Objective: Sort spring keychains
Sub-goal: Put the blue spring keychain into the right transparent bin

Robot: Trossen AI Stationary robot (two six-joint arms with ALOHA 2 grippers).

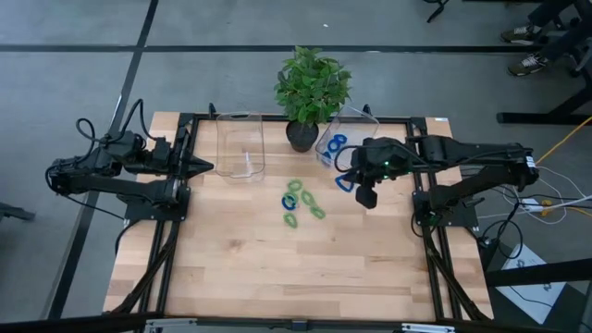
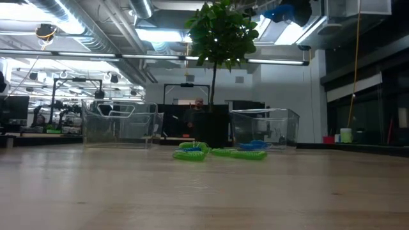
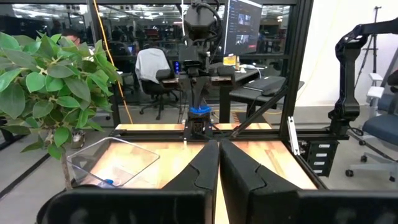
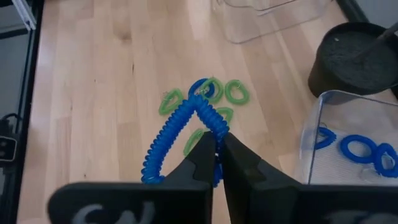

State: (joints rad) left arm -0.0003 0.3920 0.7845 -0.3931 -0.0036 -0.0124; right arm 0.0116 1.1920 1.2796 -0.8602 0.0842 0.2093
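The right gripper's [image 4: 217,152] fingers [image 4: 245,165] are pressed almost together on a blue spring keychain [image 4: 180,134], pinching one end of its coil so that the rest of the loop hangs stretched out below them, clear of the wooden table [image 1: 277,268]. In the high view this gripper [image 1: 356,185] hovers just right of the table's middle, beside the near edge of the right clear bin [image 1: 350,125], with the blue loop [image 1: 344,181] dangling at its tip. That bin already holds several blue keychains [image 4: 357,148]. On the bare wood near the table's centre lies a small cluster of green keychains [image 1: 305,199], with one more blue keychain [image 1: 289,200] lying among them; from table height they show as a low green and blue heap [image 2: 220,152] in front of the potted plant [image 1: 310,88], which stands at the far edge between the two bins. The left clear bin [image 1: 240,143] sits left of the plant. The left gripper [image 3: 219,163] waits at the left side of the table by that bin, its fingers [image 3: 202,171] closed together on nothing.
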